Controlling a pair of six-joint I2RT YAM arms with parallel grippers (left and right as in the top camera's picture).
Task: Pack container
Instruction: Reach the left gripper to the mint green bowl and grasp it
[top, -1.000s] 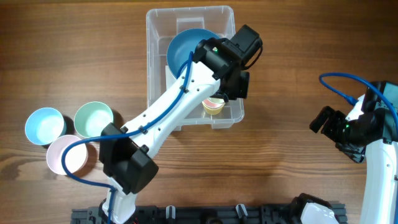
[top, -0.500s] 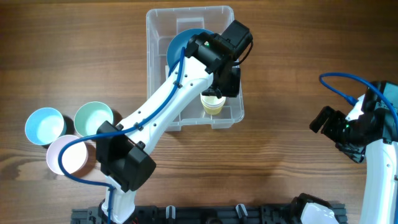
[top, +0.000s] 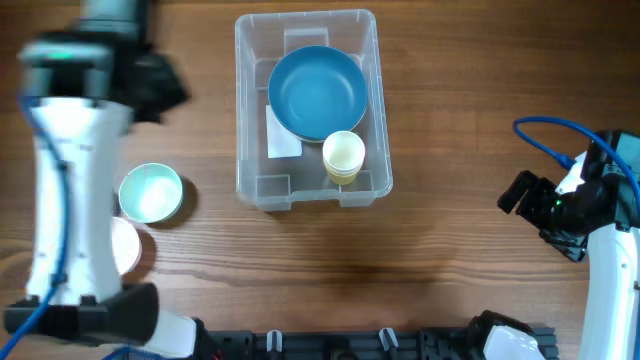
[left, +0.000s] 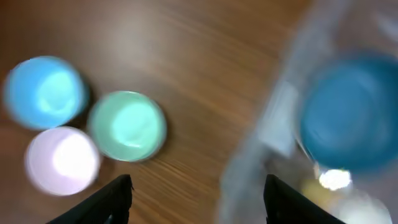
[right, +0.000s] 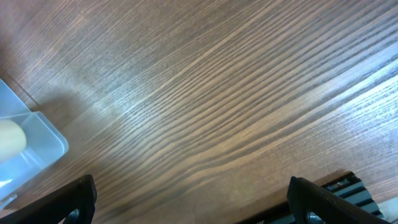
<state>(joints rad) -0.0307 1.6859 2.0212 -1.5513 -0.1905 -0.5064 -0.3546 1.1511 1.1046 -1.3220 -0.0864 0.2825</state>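
Note:
The clear container (top: 245, 110) stands at the table's centre, holding a dark blue bowl (top: 317, 92), a pale yellow cup (top: 343, 155) and a white label (top: 283, 135). My left gripper (top: 160, 85) is blurred, far left of the container. In the left wrist view it (left: 199, 202) is open and empty, high above the wood, with the container (left: 273, 130) blurred at the right. My right gripper (top: 520, 192) hangs open at the right side. In the right wrist view it (right: 193, 205) is over bare wood, with a container corner (right: 37, 146) at the left.
A green bowl (top: 150, 193) and a pink bowl (top: 125, 245) sit left of the container, the pink one partly under my left arm. The left wrist view shows a light blue bowl (left: 45, 92), the green bowl (left: 127, 126) and the pink bowl (left: 62, 160) clustered together.
My left gripper opened and left the yellow cup in the container. The left arm then swung out of the container to the far left. The right arm has not moved.

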